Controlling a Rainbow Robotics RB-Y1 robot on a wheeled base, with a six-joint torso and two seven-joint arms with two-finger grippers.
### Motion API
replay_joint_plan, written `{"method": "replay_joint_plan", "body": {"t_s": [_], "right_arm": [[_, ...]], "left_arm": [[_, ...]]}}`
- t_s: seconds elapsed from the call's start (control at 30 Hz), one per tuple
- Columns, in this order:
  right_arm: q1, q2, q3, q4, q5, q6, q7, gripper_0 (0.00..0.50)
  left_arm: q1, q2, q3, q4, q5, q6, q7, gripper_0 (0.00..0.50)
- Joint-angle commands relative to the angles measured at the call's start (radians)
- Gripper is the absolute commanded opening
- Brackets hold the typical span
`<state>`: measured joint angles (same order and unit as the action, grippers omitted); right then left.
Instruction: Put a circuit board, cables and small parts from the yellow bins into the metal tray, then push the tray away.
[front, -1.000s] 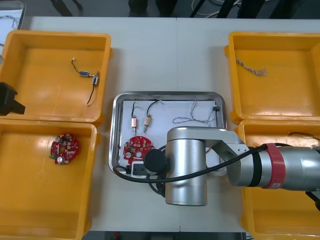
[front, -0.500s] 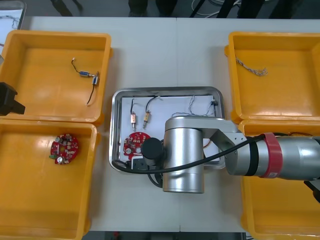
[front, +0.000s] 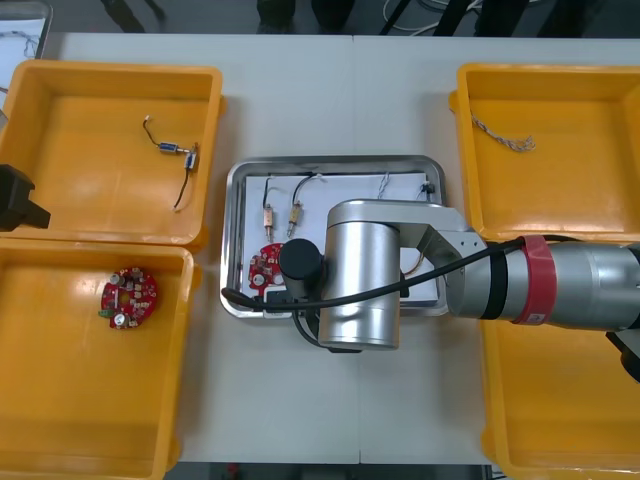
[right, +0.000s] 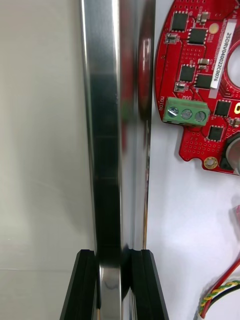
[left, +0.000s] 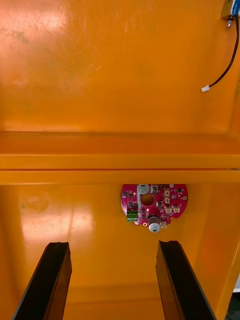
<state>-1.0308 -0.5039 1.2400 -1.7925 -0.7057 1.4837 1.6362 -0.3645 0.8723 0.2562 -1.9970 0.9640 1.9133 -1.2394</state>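
Metal tray (front: 340, 162) half hidden; right pincer (right: 114, 262) grips rim.

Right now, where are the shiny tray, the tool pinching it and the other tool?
metal tray (front: 340, 160), front view, on its far rim.
right tool (right: 114, 260), right wrist view, midway between fingertips shut on the tray's rim.
left tool (left: 114, 245), left wrist view, midway between open fingertips, over a yellow bin (left: 75, 225).

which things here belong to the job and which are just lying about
In the job: tray; right claw shut on its near rim; board, cables and small metal parts inside.
Lying about: spare board, left near bin; black cable, left far bin; twisted cable, right far bin; left claw, open over left near bin.
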Motion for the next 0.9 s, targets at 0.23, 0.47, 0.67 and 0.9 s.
{"method": "replay_joint_plan", "body": {"t_s": [0.23, 0.47, 0.67, 0.9], "right_arm": [[-0.083, 0.018, -0.031, 0.093, -0.07, -0.051, 0.082, 0.0], [-0.115, 0.021, -0.045, 0.142, -0.109, -0.085, 0.11, 0.0], [-0.137, 0.019, -0.045, 0.203, -0.132, -0.143, 0.136, 0.0], [-0.176, 0.021, -0.053, 0.28, -0.198, -0.151, 0.255, 0.0]], "left_arm": [[0.013, 0.05, 0.031, -0.026, 0.007, 0.007, -0.066, 0.5], [0.013, 0.05, 0.031, -0.026, 0.007, 0.007, -0.066, 0.5], [0.013, 0.05, 0.031, -0.026, 0.007, 0.007, -0.066, 0.5], [0.013, 0.05, 0.031, -0.026, 0.007, 0.007, -0.066, 0.5]]}}
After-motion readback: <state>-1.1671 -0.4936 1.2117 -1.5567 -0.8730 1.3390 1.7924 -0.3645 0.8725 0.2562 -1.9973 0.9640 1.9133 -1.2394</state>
